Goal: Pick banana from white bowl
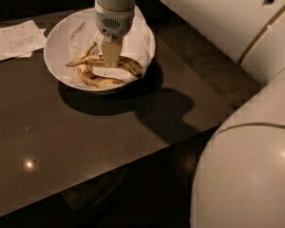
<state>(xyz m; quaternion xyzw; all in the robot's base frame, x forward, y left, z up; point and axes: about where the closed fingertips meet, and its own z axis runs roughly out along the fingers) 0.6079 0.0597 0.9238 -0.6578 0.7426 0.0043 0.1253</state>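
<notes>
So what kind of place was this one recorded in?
Probably an office or lab table, not certain: dark glossy tabletop, white paper sheets and a large round white bowl where the gripper is lifting a slim brown-streaked yellow banana.
</notes>
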